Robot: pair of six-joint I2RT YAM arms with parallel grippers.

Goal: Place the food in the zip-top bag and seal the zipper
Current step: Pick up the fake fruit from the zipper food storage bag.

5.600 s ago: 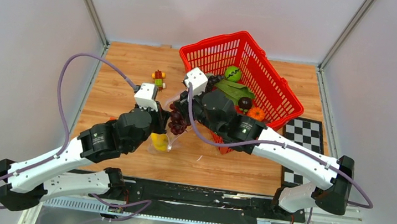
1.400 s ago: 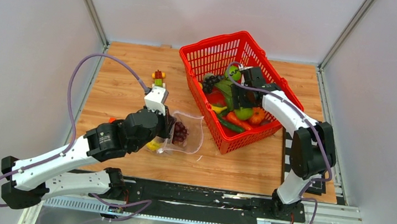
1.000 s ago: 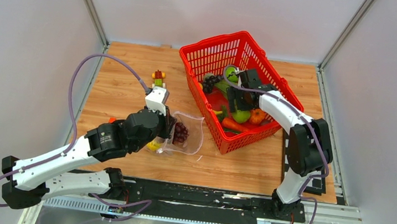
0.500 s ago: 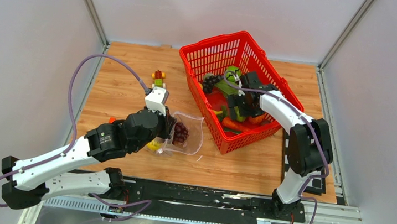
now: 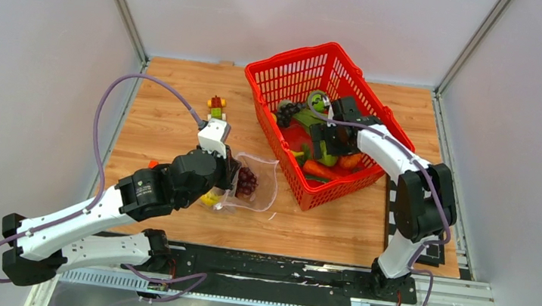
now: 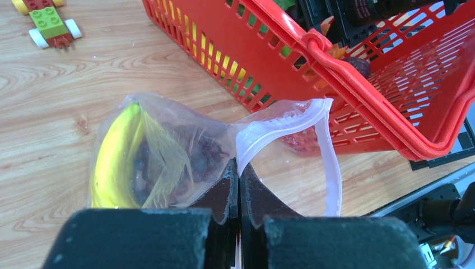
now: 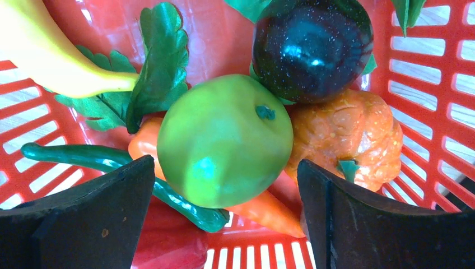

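Zip-top bag (image 6: 185, 140): clear, crinkled film. It lies on the wooden table (image 5: 174, 105) just left of the red basket (image 6: 336, 61), with its mouth toward the basket.

Zipper (image 6: 331, 168): pale pinkish strip, bowed into an open loop. The mouth gapes, unsealed.

Bag contents: one yellow banana (image 6: 112, 157) along the closed end, with dark purple grapes (image 6: 207, 151) beside it, blurred by the film.

Left gripper (image 6: 239, 174): fingers pressed together, pinching the bag's near mouth edge. Film is caught between them.

Right gripper (image 7: 224, 174): inside the basket, jaws spread wide, one on each side of a round green fruit (image 7: 224, 140). No contact seen.

Around that fruit:
- a glossy dark purple ball (image 7: 311, 47) above
- a bumpy orange fruit (image 7: 347, 131) touching its right side
- a carrot (image 7: 263, 210) and a long green pod (image 7: 73, 156) beneath
- a second banana (image 7: 50, 56) and green leaves (image 7: 162, 61) at upper left

Toy block figure (image 6: 50, 22): on the table, well apart from the bag.
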